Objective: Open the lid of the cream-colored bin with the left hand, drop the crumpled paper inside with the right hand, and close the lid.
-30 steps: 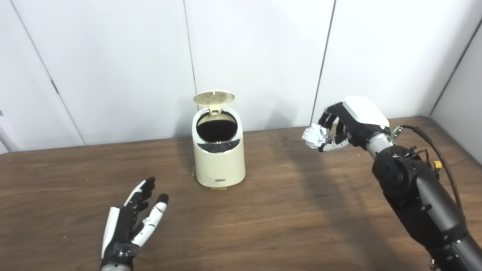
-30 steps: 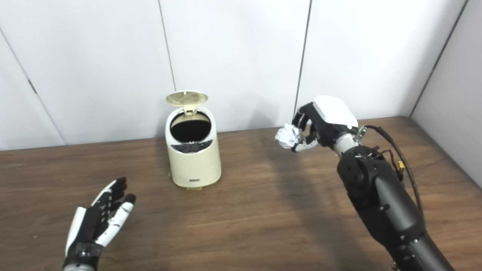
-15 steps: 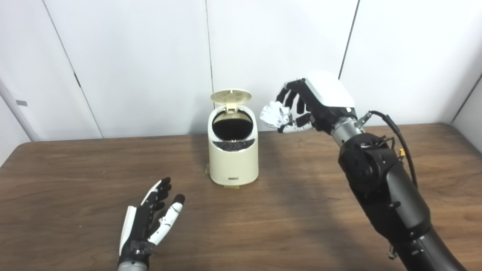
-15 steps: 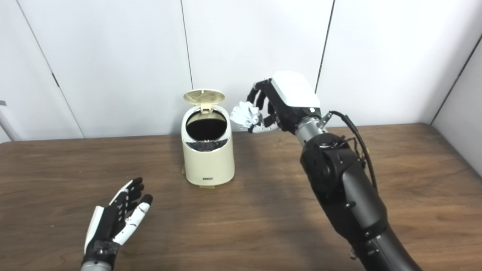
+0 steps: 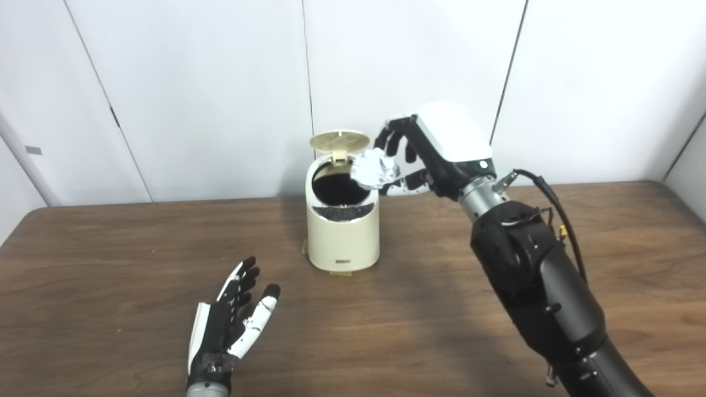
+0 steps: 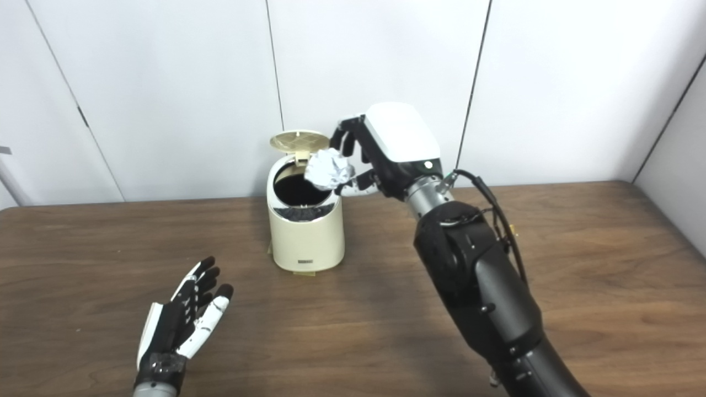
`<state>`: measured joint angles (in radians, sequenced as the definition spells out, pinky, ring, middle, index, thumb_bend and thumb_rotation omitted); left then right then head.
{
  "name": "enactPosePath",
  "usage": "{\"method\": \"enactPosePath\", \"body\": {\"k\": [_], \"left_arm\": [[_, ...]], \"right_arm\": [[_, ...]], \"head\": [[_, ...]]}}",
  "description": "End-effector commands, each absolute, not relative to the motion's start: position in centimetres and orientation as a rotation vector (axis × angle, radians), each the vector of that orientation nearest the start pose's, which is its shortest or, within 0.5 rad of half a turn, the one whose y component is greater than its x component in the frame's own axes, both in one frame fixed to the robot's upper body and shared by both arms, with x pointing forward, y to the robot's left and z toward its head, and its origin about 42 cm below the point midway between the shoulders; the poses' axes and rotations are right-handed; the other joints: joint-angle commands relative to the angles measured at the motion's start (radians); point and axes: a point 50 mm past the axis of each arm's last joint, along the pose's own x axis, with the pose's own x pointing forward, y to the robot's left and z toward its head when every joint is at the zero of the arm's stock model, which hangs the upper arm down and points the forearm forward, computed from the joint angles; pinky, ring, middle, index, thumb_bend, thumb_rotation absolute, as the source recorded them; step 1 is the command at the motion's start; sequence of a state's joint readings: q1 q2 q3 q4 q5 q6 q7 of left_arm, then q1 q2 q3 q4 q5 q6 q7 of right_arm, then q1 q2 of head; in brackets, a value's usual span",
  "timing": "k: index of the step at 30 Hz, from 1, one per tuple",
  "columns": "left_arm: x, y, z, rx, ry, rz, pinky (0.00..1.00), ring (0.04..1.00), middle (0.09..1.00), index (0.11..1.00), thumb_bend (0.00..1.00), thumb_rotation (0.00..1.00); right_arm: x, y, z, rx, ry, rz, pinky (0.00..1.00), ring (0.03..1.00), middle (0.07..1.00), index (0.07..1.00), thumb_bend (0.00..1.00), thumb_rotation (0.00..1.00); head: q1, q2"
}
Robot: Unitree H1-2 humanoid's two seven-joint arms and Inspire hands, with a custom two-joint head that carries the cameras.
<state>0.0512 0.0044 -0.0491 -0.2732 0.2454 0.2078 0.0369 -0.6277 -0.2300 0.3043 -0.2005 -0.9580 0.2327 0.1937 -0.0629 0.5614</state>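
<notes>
Fingers of right hand (image 5: pixel 424 160) clutching foil-like crumpled paper (image 5: pixel 375 170), left hand (image 5: pixel 229 328) splayed, rounded bin (image 5: pixel 343 231) lid (image 5: pixel 339 141) up.

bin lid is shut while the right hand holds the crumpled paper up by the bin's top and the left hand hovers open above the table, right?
Not quite: the lid is open, standing up behind the dark mouth of the bin, as the left eye view shows. The rest holds: the right hand grips the crumpled paper by the bin's top, and the left hand hovers open above the table.
</notes>
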Motion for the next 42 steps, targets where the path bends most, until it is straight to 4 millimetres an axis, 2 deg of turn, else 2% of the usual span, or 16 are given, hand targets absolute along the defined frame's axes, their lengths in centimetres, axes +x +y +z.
{"method": "enactPosePath", "body": {"k": [1, 8, 19, 28, 42], "left_arm": [[27.0, 19.9, 15.3, 0.230, -0.093, 0.053, 0.91, 0.912, 0.902, 0.958, 0.61, 0.61], [27.1, 19.7, 15.1, 0.228, -0.095, 0.057, 0.91, 0.919, 0.912, 0.960, 0.62, 0.62], [27.0, 19.2, 15.0, 0.227, -0.106, 0.054, 0.88, 0.900, 0.900, 0.952, 0.63, 0.62], [26.7, 19.2, 15.3, 0.216, -0.123, 0.056, 0.89, 0.901, 0.898, 0.937, 0.64, 0.60], [26.4, 18.8, 16.4, 0.222, -0.142, 0.050, 0.89, 0.897, 0.888, 0.943, 0.67, 0.62]], "right_arm": [[39.8, -13.6, 35.8, -1.205, -0.732, -0.003, 0.31, 0.369, 0.510, 0.534, 0.51, 0.00], [40.5, -11.3, 34.8, -1.233, -0.795, -0.017, 0.30, 0.370, 0.517, 0.527, 0.51, 0.00], [42.4, -10.1, 33.9, -1.271, -0.754, -0.012, 0.28, 0.364, 0.517, 0.518, 0.51, 0.00], [43.9, -10.1, 33.6, -1.274, -0.723, -0.008, 0.29, 0.366, 0.523, 0.510, 0.51, 0.00], [45.2, -10.1, 33.8, -1.321, -0.701, -0.005, 0.30, 0.364, 0.523, 0.510, 0.51, 0.00]], "head": [[0.000, 0.000], [0.005, -0.009], [0.015, -0.021], [0.018, -0.023], [0.005, -0.017]]}}
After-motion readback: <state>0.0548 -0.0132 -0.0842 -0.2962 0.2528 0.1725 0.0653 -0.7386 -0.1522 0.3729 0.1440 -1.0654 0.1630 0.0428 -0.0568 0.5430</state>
